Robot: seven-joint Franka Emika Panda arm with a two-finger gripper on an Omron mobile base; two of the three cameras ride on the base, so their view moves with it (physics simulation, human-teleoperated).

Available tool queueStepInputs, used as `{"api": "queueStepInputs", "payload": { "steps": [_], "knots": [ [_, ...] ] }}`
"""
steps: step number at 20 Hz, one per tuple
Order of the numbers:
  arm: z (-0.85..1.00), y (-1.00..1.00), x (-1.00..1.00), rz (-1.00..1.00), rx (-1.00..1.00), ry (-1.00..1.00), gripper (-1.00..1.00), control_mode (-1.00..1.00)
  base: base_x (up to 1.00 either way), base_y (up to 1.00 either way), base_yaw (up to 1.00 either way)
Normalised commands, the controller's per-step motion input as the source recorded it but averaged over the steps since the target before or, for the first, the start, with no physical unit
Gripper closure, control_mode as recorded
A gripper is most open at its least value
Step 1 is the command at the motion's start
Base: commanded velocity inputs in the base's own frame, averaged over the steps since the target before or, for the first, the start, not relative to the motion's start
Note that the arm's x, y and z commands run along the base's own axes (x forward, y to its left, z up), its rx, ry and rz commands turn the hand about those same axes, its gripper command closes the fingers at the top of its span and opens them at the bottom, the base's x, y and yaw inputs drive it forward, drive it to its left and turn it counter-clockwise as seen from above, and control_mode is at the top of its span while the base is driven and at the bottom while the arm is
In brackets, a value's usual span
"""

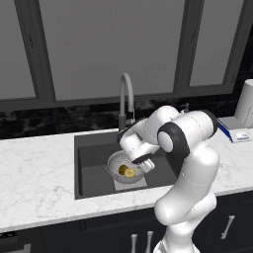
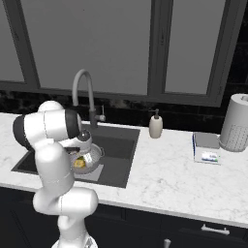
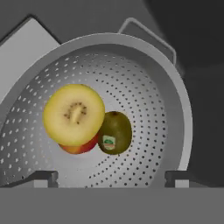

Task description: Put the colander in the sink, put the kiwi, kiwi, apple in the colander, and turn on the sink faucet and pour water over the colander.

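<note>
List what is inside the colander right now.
In the hand view the colander holds a yellow kiwi, a dark green kiwi beside it, and the red apple, mostly covered by the yellow kiwi. The bottom beneath the fruit is hidden.

White marble counter point(image 2: 174, 179) as landmark. On its back edge, a cream soap dispenser point(image 2: 155, 125), upright. Further right along the counter, a flat grey scale-like block point(image 2: 206, 147) with a blue edge and a small pale label at its front. Just beside that, at the counter's far right, a tall white paper towel roll point(image 2: 235, 123), upright. Behind the counter, dark speckled backsplash point(image 1: 44, 122) and large grey-framed windows point(image 1: 111, 47). Below the counter front, dark cabinets point(image 2: 193, 232) with pale bar handles point(image 1: 228, 227).
</note>
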Motion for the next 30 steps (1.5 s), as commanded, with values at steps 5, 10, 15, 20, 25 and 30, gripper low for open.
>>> {"api": "queueStepInputs", "payload": {
  "steps": [5,10,15,20,25,30],
  "knots": [
    [0.75,-0.14,-0.21,0.0,0.16,-0.25,-1.0,-1.0,0.0,0.0,0.0],
    [0.61,-0.66,-0.36,-0.01,0.22,-0.02,-1.0,-1.0,0.0,0.0,0.0],
    [0.75,-0.73,-0.01,-0.01,0.21,0.15,-1.0,-1.0,0.0,0.0,0.0],
    [1.0,-0.7,0.0,0.06,0.22,0.33,-1.0,-1.0,0.0,0.0,0.0],
    [0.9,-0.54,0.1,0.18,0.21,0.27,-1.0,-1.0,0.0,0.0,0.0],
    [0.44,-0.16,0.21,0.0,0.32,0.21,-1.0,-1.0,0.0,0.0,0.0]
  ]
}}
